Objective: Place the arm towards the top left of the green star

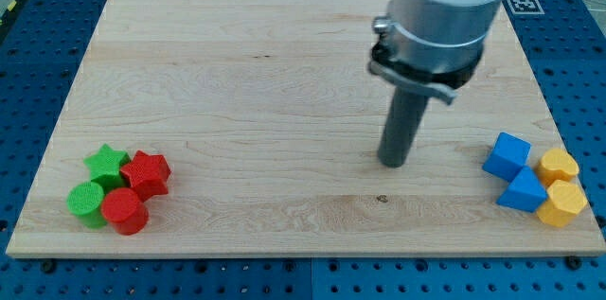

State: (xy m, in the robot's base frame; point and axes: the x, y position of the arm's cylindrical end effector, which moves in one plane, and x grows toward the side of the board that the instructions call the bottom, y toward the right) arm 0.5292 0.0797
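Wooden board (237, 73), green star (106, 162) far left of my tip (393, 162)

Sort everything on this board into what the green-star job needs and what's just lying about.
Needed:
- green star-shaped block, view's bottom left
- my tip, far to its right

Lying about:
- green cylinder block
- red cylinder block
- red star-like block
- two blue blocks
- two yellow blocks

Wooden board (284, 73) with coloured blocks (120, 189)
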